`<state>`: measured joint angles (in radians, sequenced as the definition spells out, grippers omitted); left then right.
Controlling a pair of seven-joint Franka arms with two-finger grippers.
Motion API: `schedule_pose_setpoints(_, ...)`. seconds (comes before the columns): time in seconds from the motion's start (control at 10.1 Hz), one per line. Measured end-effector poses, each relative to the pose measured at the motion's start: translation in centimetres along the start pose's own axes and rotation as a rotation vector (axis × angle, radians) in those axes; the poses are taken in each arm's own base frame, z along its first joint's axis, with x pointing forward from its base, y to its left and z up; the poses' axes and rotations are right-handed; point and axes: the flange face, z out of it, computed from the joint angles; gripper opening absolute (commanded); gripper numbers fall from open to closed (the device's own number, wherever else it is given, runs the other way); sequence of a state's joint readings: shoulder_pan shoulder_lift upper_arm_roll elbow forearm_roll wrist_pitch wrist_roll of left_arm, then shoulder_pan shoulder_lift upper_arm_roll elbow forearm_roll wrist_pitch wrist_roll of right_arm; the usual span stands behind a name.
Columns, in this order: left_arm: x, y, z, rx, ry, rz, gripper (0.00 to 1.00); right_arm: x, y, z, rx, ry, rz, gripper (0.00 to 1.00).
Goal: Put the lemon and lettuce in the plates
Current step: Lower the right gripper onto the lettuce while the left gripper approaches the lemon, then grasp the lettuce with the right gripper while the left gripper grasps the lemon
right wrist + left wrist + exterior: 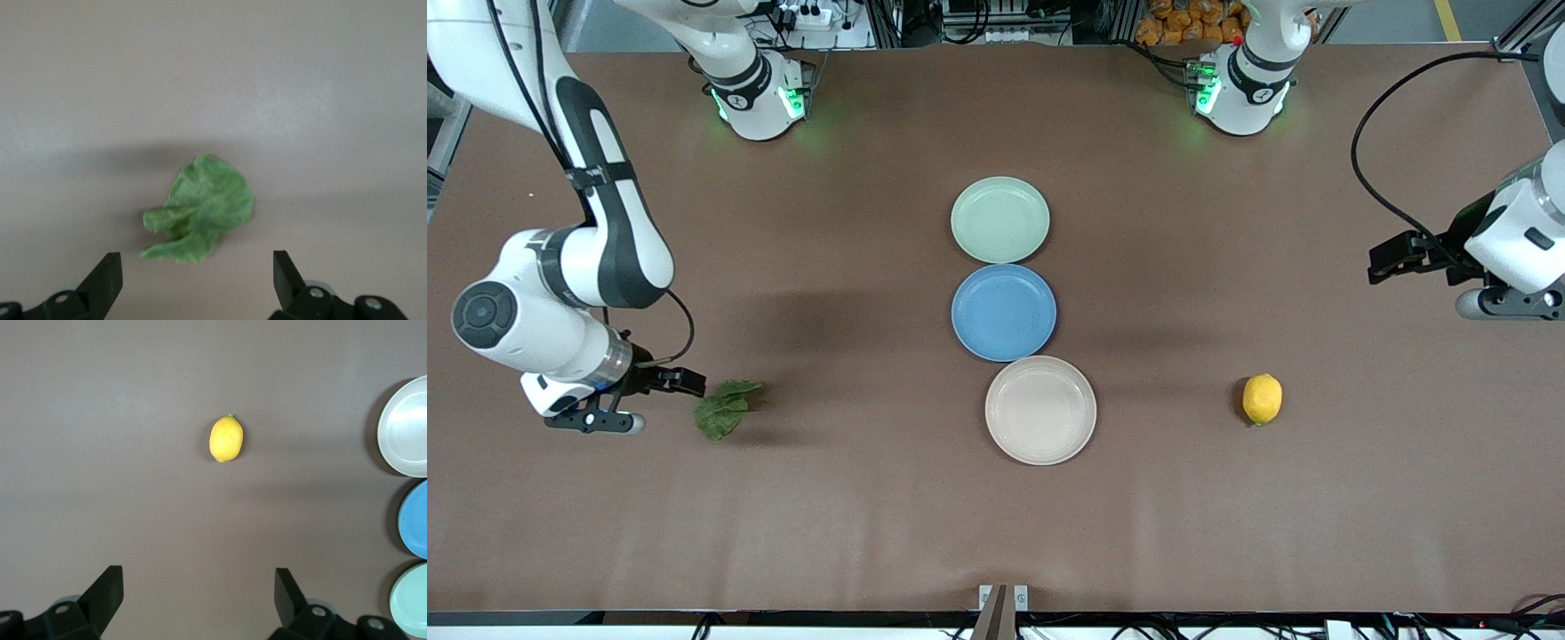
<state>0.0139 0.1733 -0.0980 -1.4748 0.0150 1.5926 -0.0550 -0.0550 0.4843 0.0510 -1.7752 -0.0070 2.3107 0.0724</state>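
The lettuce (725,407), a dark green wrinkly leaf, lies on the table toward the right arm's end. My right gripper (596,420) hangs open and empty over the table just beside it. In the right wrist view the lettuce (200,213) lies just ahead of the open gripper (197,260). The yellow lemon (1262,398) lies toward the left arm's end. My left gripper (1507,305) is open and empty over the table's end, well apart from the lemon (226,439). The mint plate (1000,220) and the beige plate (1040,410) are empty.
A blue plate (1003,312) lies between the mint and beige plates, the three forming a row down the table's middle. The left wrist view shows the beige plate (407,427), the blue plate (417,520) and the mint plate (410,600) at its edge.
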Motion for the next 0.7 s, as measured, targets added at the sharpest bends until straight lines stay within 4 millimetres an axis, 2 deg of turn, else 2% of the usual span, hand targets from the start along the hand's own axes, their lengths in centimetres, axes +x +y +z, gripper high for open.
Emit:
schedule_pose_setpoints(0.2, 2.1, -0.5, 2.7, -0.006, 0.014, -0.008, 1.0, 0.2, 0.5, 2.8, -0.002, 0.009, 0.007, 1.0)
schedule_pose_setpoints(0.3, 3.2, -1.4, 4.1, -0.01, 0.028, -0.022, 1.0, 0.2, 0.9, 3.7, -0.005, 0.004, 0.012, 1.0)
schedule_pose_setpoints(0.5, 4.9, -2.4, 6.9, -0.015, 0.035, -0.038, 1.0, 0.1, 1.3, 4.7, -0.008, -0.01, 0.017, 1.0)
schedule_pose_setpoints(0.7, 5.9, -1.7, 10.0, -0.02, 0.042, -0.027, 1.0, 0.0, 1.4, 5.6, -0.008, -0.021, 0.018, 1.0)
